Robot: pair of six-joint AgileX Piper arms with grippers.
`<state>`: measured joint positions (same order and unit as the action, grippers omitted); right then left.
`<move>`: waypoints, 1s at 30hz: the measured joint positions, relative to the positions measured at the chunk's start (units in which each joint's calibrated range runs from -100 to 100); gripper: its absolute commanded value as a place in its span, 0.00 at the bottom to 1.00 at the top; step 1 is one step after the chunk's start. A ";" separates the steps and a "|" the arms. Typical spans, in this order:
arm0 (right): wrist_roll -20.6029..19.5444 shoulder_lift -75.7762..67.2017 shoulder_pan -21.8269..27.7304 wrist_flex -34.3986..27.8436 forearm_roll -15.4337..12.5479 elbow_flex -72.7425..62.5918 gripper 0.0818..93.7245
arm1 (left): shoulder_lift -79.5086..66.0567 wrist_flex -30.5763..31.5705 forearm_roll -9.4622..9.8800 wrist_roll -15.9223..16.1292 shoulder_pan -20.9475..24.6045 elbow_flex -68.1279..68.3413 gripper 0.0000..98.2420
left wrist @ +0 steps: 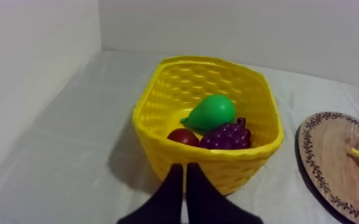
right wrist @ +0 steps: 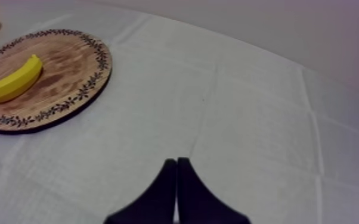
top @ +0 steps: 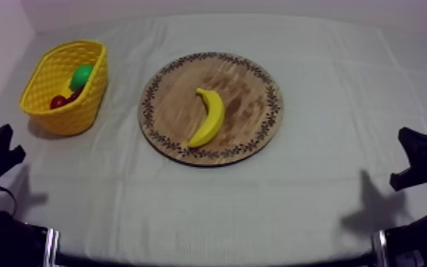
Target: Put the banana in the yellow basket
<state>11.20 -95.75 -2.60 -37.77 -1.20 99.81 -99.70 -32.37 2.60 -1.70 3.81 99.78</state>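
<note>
Banana [top: 209, 117] lies on the board [top: 255, 82], near its centre, its lower end reaching onto the patterned rim. Basket [top: 81, 117] stands at the table's left, near the board but apart from it, with a strip of bare cloth [top: 124, 106] between. In the basket: pear [left wrist: 212, 112], grapes [left wrist: 226, 136], small red fruit [left wrist: 183, 136]. Left gripper [left wrist: 185, 170]: fingers together in a narrow wedge, holding nothing, just before the basket's near wall. Right gripper [right wrist: 176, 162]: likewise narrow and empty, over open cloth right of the board.
</note>
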 measured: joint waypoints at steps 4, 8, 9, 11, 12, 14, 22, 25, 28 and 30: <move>0.00 0.00 0.00 0.00 0.00 0.00 0.00 | -0.13 -1.98 -0.32 0.91 -1.14 -0.71 0.00; 0.00 0.00 0.00 0.00 0.00 0.00 0.00 | -0.13 -3.43 -0.32 2.02 -3.38 -0.70 0.00; 0.00 0.00 0.00 0.00 0.00 0.00 0.00 | -0.13 -3.62 -0.32 1.99 -3.40 -0.70 0.00; 0.00 0.00 0.00 0.00 0.00 0.00 0.00 | -0.13 -3.51 -0.32 1.93 -3.40 -0.70 0.00; 0.00 0.00 0.00 0.00 0.00 0.00 0.00 | -0.13 -3.51 -0.32 1.90 -3.40 -0.70 0.00; 0.00 0.00 0.00 0.00 0.00 0.00 0.00 | -0.13 -3.51 -0.32 1.70 -3.40 -0.70 0.00; 0.00 0.00 0.00 0.00 0.00 0.00 0.00 | -0.05 -3.32 -0.07 0.78 -3.52 -1.27 0.00; 0.00 0.00 0.00 0.00 0.00 0.00 0.00 | 0.85 -3.26 1.28 -0.38 -3.81 -2.06 0.00; 0.00 0.00 0.00 0.00 0.00 0.00 0.00 | 2.90 -2.89 2.30 -1.54 -4.04 -4.06 0.00; 0.00 0.00 0.00 0.00 0.00 0.00 0.00 | 4.61 -2.32 2.47 -2.17 -4.30 -5.99 0.00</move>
<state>11.20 -95.75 -2.60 -37.77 -1.20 99.81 -95.09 -34.69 5.07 -3.87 -0.49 93.79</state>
